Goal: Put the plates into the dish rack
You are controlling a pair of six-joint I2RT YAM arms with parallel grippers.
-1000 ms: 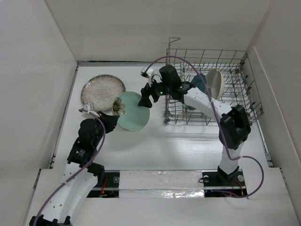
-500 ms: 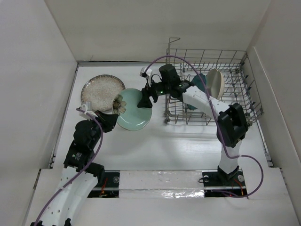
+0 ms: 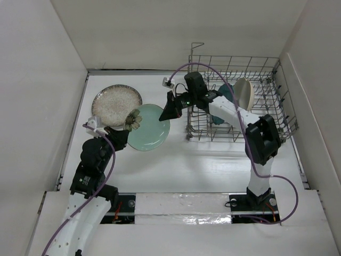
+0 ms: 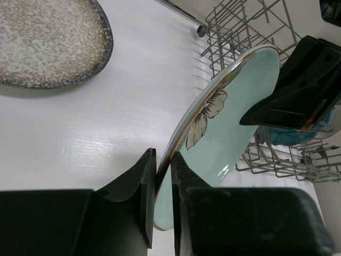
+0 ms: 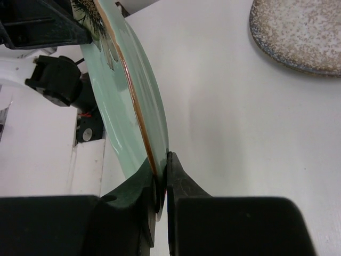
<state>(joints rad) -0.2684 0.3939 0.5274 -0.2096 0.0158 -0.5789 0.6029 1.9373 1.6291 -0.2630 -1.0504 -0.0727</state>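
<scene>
Left pincer and right pincer both clamp mint plate rim; glossy, brown edge, flower motif, tilted.

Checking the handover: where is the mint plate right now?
In the top view the mint plate is left of centre, tilted, between the speckled plate and the rack, its rim pinched by the left tool and the right tool.

A robotics lab test booth: plain white panel walls enclose the white tabletop on three sides, and a silver foil-taped strip runs along its near edge.
</scene>
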